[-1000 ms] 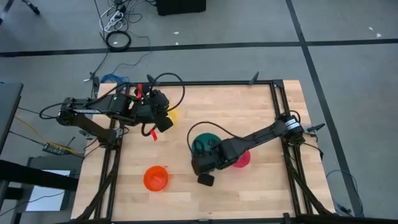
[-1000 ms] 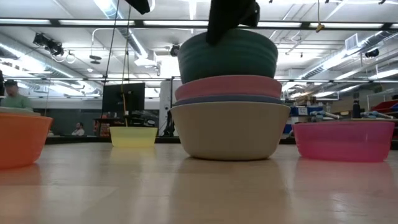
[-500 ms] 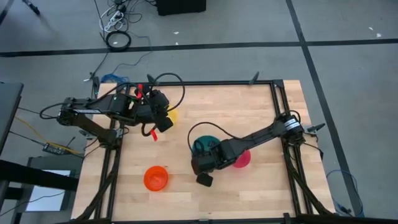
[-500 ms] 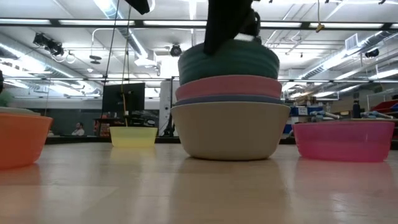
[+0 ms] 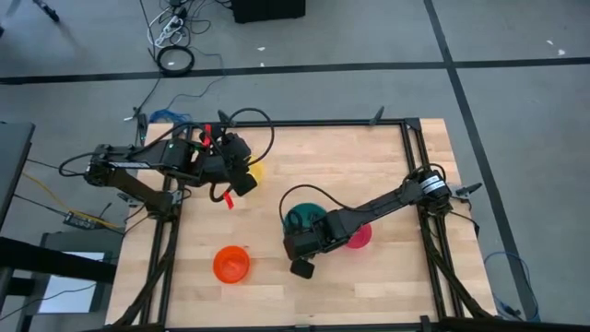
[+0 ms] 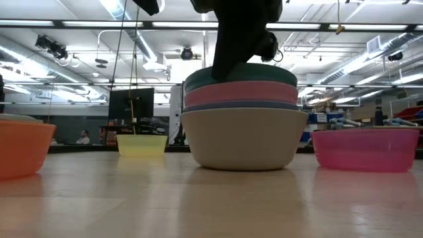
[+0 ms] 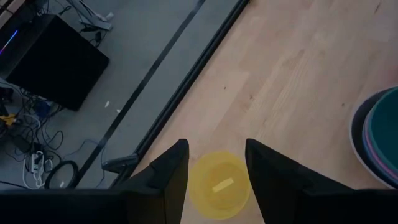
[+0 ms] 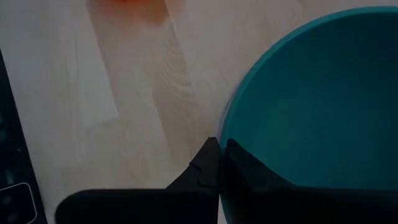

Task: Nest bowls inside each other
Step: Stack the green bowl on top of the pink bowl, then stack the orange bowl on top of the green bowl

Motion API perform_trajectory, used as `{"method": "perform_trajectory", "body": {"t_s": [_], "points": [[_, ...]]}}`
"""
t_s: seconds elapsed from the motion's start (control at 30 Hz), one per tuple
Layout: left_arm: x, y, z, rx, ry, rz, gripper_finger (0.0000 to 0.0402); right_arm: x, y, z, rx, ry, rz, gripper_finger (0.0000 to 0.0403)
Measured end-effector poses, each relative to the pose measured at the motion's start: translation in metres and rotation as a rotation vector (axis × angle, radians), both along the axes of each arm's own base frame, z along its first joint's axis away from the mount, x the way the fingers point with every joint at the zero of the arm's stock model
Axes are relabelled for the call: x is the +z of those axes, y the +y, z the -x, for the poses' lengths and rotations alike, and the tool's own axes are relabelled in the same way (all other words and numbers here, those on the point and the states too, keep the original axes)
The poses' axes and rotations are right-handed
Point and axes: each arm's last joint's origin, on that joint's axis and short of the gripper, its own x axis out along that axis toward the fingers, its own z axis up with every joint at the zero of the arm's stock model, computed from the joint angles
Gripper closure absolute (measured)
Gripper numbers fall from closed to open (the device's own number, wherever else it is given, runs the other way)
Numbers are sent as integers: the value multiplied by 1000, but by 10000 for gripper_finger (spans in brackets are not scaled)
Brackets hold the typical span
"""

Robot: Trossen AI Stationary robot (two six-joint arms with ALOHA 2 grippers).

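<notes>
Teal bowl (image 6: 241, 73) sits atop the nested stack, in the pink bowl (image 6: 241, 92), its rim pinched by the closed right gripper (image 8: 214, 163). Magenta bowl (image 5: 358, 237) lies just beside that stack, nearest this arm. Left gripper (image 7: 211, 163) hovers open over the yellow bowl (image 7: 219, 185), holding nothing.

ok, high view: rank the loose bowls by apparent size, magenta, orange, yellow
1. magenta bowl, though the right arm covers much of it, so unsure.
2. orange bowl, fully in view; it looks close to the magenta one.
3. yellow bowl, clearly smallest, partly hidden under the left gripper.
</notes>
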Motion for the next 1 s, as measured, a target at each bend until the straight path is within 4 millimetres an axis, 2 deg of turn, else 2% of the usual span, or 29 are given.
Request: {"method": "perform_trajectory", "body": {"t_s": [0.2, 0.33, 0.47, 0.57, 0.8, 0.87, 1.0], "points": [[0, 0, 0, 2, 2, 1, 234, 9, -6, 6, 40, 44, -78, 326], [0, 0, 0, 2, 2, 1, 234, 17, -16, 16, 41, 149, -101, 273], [-2, 0, 2, -9, 32, 17, 234, 33, -25, 30, 30, 233, -40, 234], [-7, -4, 8, -69, 123, 111, 234, 49, -32, 47, -28, 263, 85, 218], [-30, -36, 26, -290, 383, 359, 234, 90, -51, 89, -243, 216, 370, 206], [-42, -50, 29, -356, 427, 409, 234, 98, -56, 97, -308, 181, 425, 208], [-80, -78, 34, -426, 518, 466, 234, 112, -62, 119, -392, 73, 454, 215]]}}
